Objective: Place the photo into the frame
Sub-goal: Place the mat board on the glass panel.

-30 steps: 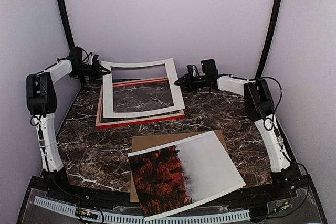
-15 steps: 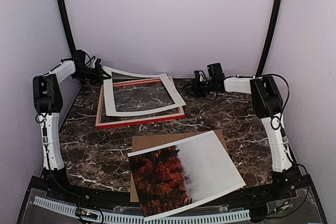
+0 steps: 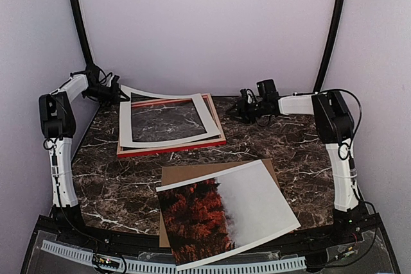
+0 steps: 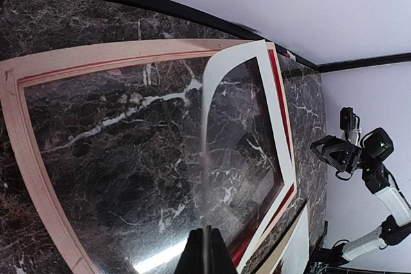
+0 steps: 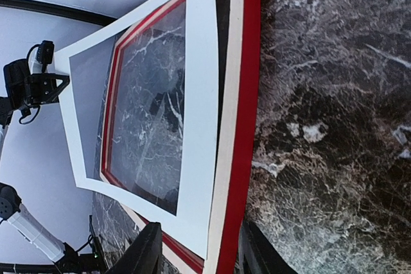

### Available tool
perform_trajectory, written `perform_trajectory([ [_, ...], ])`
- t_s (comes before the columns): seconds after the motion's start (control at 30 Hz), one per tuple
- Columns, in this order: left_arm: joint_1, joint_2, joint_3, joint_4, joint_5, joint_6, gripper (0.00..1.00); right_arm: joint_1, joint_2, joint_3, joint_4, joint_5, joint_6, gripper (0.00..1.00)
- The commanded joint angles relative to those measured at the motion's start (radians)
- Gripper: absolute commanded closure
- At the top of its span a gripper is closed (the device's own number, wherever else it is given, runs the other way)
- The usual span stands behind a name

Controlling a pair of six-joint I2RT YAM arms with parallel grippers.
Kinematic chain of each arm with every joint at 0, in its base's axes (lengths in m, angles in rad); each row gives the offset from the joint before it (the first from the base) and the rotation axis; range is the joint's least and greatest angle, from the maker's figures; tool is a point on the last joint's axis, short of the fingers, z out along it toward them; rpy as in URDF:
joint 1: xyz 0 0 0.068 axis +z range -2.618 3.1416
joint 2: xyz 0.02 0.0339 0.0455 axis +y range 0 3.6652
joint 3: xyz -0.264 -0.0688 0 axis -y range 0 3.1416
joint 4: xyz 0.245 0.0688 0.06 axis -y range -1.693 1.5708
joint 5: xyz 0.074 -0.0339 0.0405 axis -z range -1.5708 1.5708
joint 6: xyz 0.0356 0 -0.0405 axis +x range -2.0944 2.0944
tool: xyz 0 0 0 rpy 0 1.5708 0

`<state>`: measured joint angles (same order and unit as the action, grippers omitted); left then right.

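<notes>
Top view: the photo (image 3: 225,213), a large rectangular paper print of red-orange trees fading into white fog, lies flat and askew at lower centre. It rests partly on a plain brown backing board (image 3: 186,174), well apart from both hands. Judged light, thin and floppy; likely to slide on the board and to crease if pinched mid-sheet. Best taken at a corner or edge that overhangs the board. The frame (image 3: 170,149), a thin-railed rectangle with pale wood face and red sides, lies at upper centre-left on the dark marble table (image 3: 289,145). A white card mat (image 3: 207,117) with cut-out window rests on it, its upper-left corner raised. The left hand (image 3: 114,92) is at that corner; the right hand (image 3: 243,106) is near the frame's right side, touching nothing. Left wrist view: fingers pressed together on the mat's edge, seen edge-on. Right wrist view: fingers stand apart and empty, the frame's red side ahead of them.
</notes>
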<state>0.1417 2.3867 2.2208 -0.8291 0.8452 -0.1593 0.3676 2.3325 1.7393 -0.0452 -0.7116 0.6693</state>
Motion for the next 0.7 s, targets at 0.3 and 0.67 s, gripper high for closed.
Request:
perform_trajectory([
  [0.3, 0.006, 0.053, 0.065, -0.073, -0.003, 0.090, 1.00, 0.001, -0.062, -0.079, 0.041, 0.000, -0.028, 0.58],
  [0.67, -0.001, 0.077, 0.086, -0.084, 0.011, 0.120, 1.00, 0.002, -0.070, -0.105, 0.041, -0.006, -0.034, 0.57],
])
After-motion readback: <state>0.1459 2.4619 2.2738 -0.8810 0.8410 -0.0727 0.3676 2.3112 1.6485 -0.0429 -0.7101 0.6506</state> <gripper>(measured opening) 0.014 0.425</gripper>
